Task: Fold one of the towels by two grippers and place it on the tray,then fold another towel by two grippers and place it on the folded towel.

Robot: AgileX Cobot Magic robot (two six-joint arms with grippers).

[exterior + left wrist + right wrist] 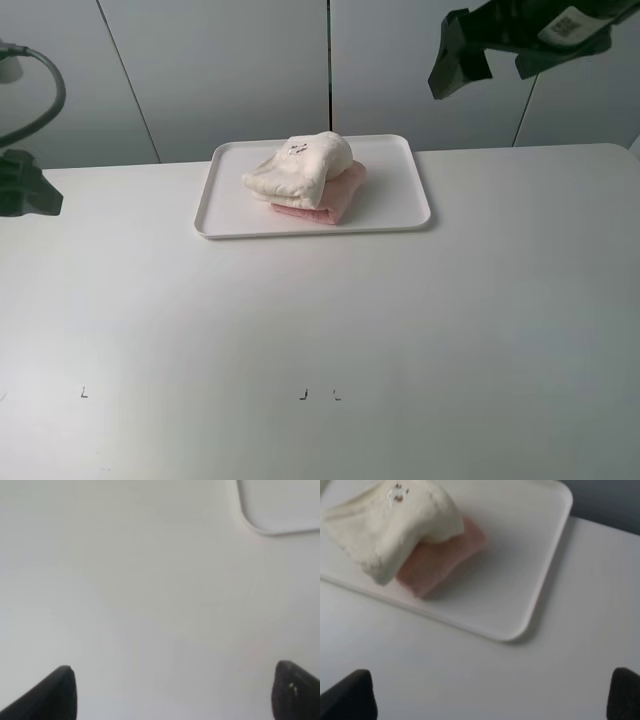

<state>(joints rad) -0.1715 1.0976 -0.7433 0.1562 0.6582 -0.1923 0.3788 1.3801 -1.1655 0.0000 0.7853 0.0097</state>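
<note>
A white tray (400,200) sits at the back middle of the table. On it lies a folded pink towel (335,200), with a folded cream towel (300,165) on top, slightly askew to the left. The right wrist view shows the same tray (520,555), cream towel (390,520) and pink towel (440,555). My right gripper (492,695) is open and empty, held high at the back right (480,55). My left gripper (175,695) is open and empty, at the far left edge (20,185) over bare table. A tray corner (280,510) shows in the left wrist view.
The white table (320,330) spreads in front of the tray, with small dark marks (303,394) near its front edge. Grey wall panels (220,70) stand behind the table. A grey cable (50,90) loops at the far left.
</note>
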